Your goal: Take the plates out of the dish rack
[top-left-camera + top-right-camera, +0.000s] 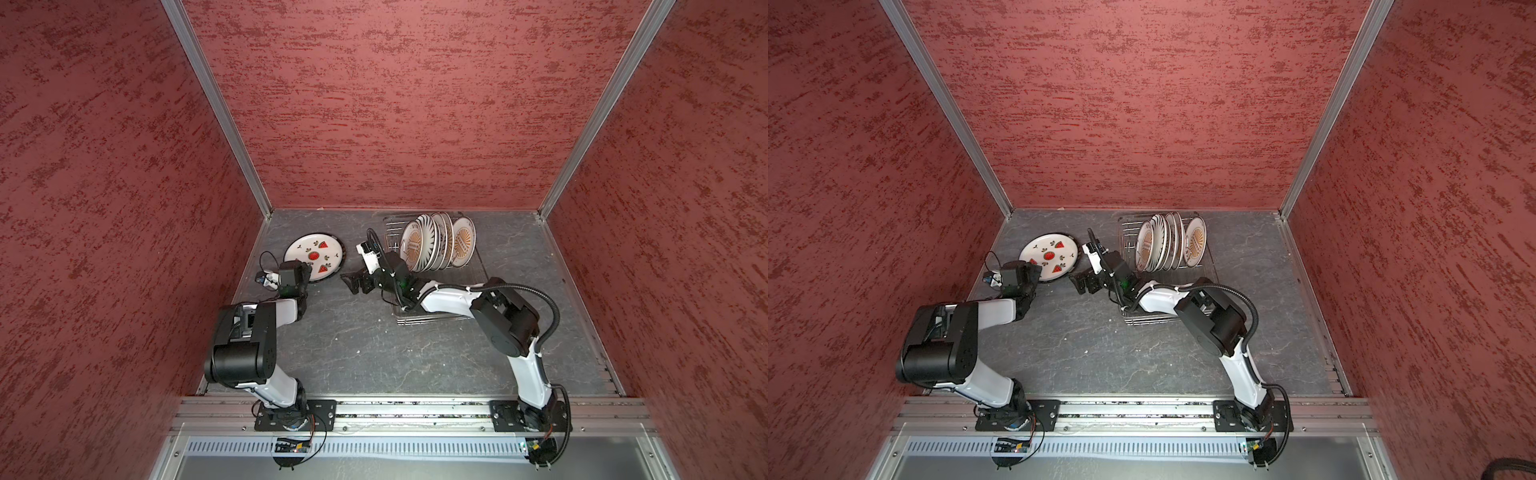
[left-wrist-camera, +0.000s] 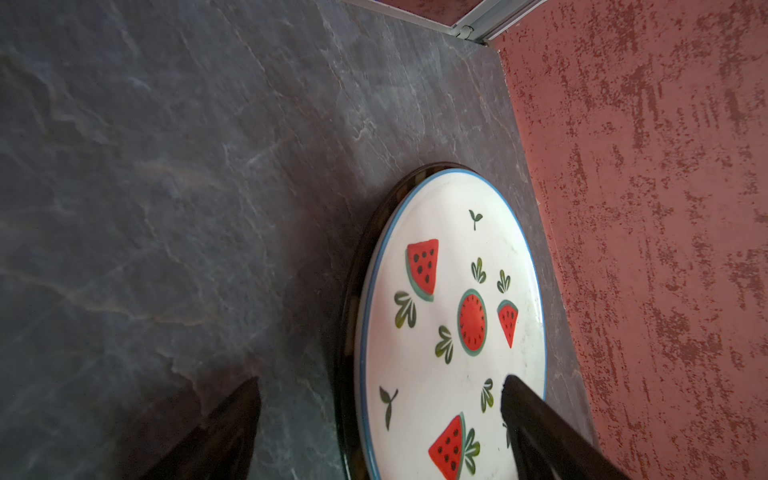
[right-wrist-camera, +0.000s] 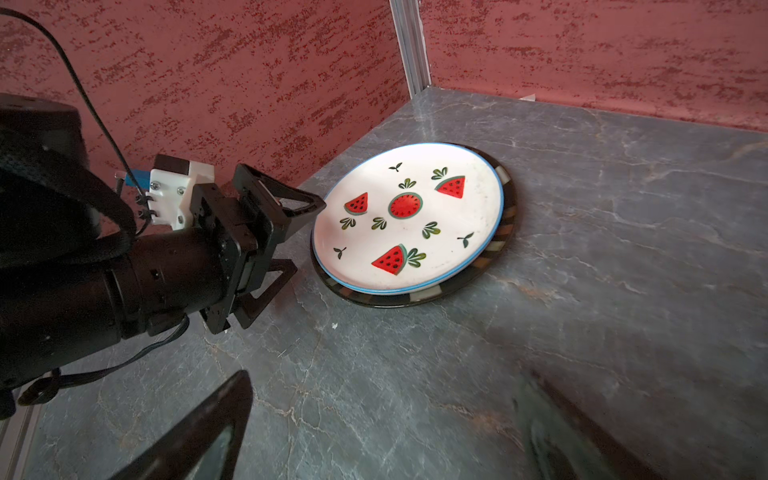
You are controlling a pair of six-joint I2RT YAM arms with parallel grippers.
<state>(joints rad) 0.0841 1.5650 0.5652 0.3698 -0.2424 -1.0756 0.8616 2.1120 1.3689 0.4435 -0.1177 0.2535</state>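
A white watermelon plate [image 1: 314, 253] [image 1: 1048, 255] [image 2: 453, 324] [image 3: 407, 216] lies flat on a dark-rimmed plate [image 3: 505, 224] [image 2: 353, 291] near the back left wall. My left gripper [image 1: 308, 274] [image 2: 382, 382] [image 3: 299, 237] is open at that stack's near rim, one finger over the white plate and one over the table, gripping nothing. Several plates [image 1: 436, 245] [image 1: 1167, 245] stand upright in the silver wire dish rack [image 1: 432, 320] [image 1: 1150, 320] at the back right. My right gripper [image 1: 351, 283] [image 1: 1079, 283] [image 3: 390, 378] hangs open and empty between the rack and the stacked plates.
The grey stone-look tabletop [image 1: 374, 353] is boxed in by red textured walls [image 1: 395, 104] on three sides. The right arm's forearm [image 1: 449, 295] lies over the near part of the rack. An aluminium rail [image 1: 415, 409] with both arm bases runs along the front edge.
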